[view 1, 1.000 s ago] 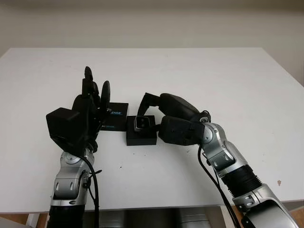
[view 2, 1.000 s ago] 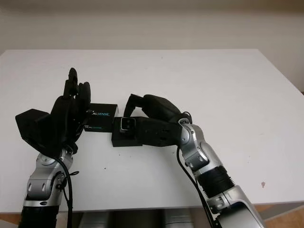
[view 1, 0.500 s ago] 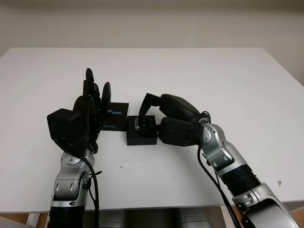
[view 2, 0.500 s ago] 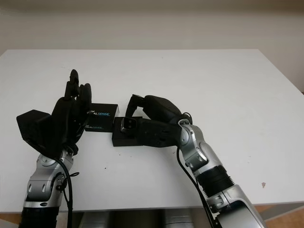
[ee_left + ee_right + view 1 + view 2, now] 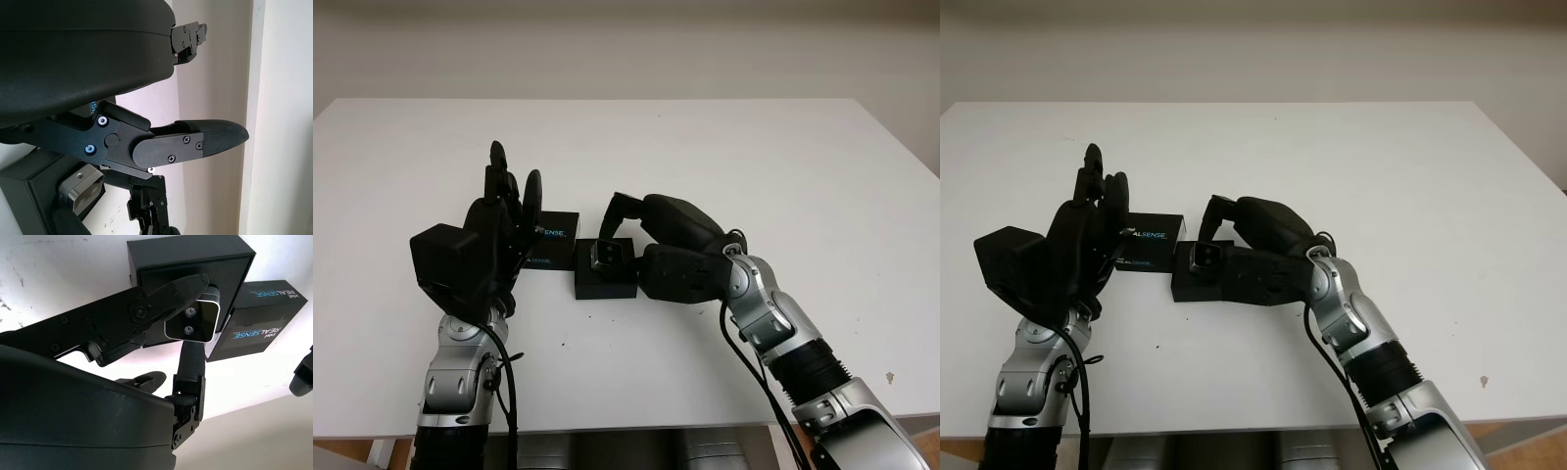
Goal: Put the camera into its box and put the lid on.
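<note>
On the white table we see the open black box near the middle, and just beside it, toward the robot's left, the black lid printed with the RealSense name, lying flat on the table and partly hidden behind the left hand. The camera, a small silver-edged block with a dark face and two lenses, sits at the far edge of the box, tilted up, with its face toward the robot; we cannot tell whether its lower edge touches the box floor. The right hand reaches in from the right side of the box and pinches the camera: in the right wrist view one finger lies along one side of the camera and a second finger presses the opposite side, above the box and beside the lid. The left hand is raised upright beside the lid, open and holding nothing; in the left wrist view its fingers extend straight and touch nothing.
</note>
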Robot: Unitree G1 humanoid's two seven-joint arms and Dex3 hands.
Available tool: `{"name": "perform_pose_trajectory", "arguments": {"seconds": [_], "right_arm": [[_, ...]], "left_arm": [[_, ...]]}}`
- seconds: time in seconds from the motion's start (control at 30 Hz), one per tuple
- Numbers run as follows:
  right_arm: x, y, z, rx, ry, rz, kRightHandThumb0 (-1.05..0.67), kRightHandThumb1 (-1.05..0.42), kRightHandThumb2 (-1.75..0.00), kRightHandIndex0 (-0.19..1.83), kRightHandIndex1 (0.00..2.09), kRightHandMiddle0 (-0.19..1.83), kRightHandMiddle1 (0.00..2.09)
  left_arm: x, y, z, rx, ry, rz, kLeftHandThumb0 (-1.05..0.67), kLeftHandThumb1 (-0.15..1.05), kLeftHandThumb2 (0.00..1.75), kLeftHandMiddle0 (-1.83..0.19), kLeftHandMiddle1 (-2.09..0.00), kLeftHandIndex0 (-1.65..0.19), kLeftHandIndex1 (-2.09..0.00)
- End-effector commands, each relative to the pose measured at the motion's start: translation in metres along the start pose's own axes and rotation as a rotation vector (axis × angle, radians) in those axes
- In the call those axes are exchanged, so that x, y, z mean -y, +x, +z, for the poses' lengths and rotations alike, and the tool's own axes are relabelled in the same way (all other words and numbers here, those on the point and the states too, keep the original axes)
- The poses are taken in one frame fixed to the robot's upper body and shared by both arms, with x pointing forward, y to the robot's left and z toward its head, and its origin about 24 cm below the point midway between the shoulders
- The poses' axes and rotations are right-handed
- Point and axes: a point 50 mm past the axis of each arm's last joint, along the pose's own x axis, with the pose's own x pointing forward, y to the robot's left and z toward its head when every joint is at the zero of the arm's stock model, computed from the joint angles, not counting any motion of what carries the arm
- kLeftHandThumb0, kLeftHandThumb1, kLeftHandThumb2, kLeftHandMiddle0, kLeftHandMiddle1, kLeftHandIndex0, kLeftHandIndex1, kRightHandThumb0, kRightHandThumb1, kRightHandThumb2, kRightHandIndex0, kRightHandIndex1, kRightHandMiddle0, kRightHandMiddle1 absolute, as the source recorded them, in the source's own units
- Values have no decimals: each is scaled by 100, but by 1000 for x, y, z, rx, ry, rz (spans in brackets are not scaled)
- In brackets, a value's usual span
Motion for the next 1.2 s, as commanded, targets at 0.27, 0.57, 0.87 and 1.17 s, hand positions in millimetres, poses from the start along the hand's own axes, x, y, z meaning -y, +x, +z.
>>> {"name": "perform_pose_trajectory", "arguments": {"seconds": [0.27, 0.57, 0.87, 1.17], "right_arm": [[9, -5, 4, 47, -174, 34, -68, -97, -5, 9, 2, 12, 55], [12, -7, 6, 42, -227, 54, -70, -95, -5, -7, 1, 14, 20], [16, -9, 6, 51, -225, 9, -70, -97, -6, -7, 4, 12, 14], [21, -23, 4, 184, -124, 16, -70, -105, -31, 6, 9, 14, 10]], "left_arm": [[2, -2, 3, 20, -7, -10, -78, 105, 56, 19, 0, 19, 0], [3, -3, 3, 14, -5, -9, -77, 105, 56, 19, 0, 19, 0], [3, -2, 3, 15, -11, -6, -77, 105, 55, 19, 0, 19, 0], [3, -2, 4, 19, 0, -13, -78, 105, 57, 19, 0, 19, 0]]}}
